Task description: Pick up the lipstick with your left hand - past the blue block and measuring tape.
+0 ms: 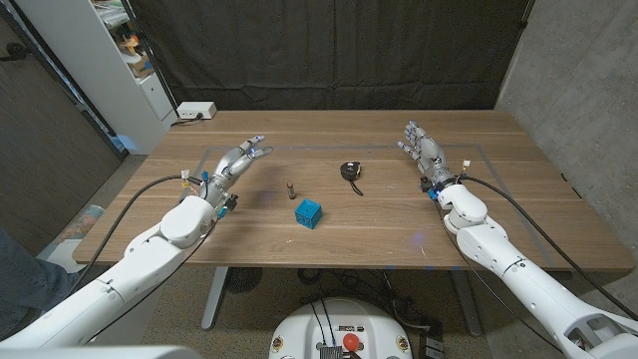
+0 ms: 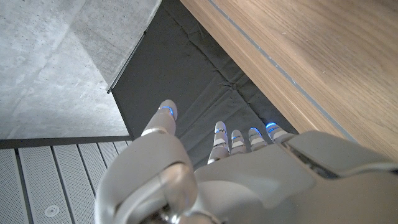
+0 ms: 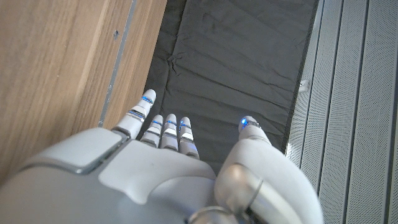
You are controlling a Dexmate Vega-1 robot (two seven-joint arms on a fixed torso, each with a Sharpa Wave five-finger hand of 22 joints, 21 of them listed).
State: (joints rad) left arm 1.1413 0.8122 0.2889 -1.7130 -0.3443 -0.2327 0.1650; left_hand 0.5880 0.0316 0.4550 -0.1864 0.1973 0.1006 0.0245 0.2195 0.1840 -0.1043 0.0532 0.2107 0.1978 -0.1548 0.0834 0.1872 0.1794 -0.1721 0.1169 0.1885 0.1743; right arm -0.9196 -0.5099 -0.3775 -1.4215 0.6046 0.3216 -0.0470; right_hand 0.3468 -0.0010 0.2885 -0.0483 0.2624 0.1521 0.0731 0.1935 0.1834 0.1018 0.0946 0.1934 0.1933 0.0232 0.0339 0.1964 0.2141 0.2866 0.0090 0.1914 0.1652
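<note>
The left robot hand [image 1: 240, 160] stands over the wooden surface [image 1: 518, 204] with its fingers [image 2: 222, 134] spread apart and nothing in them; the left wrist view confirms extended, empty fingers reaching toward the dark curtain behind. The right robot hand [image 1: 424, 150] is likewise spread and empty, well apart on the far side of the work area.

Outward from the left robot hand toward the robot's right, the nearest item is the small dark upright lipstick tube [image 1: 291, 187], standing near the hand and slightly closer to the robot than its fingertips. Just beyond it, nearer the robot, sits the small blue cube-shaped block [image 1: 308, 212]. Farther right lies the black measuring tape with a short dark strap [image 1: 350, 172], apart from both.

Assessment: the grasp has not begun. Risks noted:
- The lipstick tube is slender and standing; a sideways brush from a finger would likely topple it and let it roll.
- The blue block is near the tube; a wide sweep of the spread fingers could strike or push it.
- A pinch closed too high on the tube could tilt it out of the grip.
</note>
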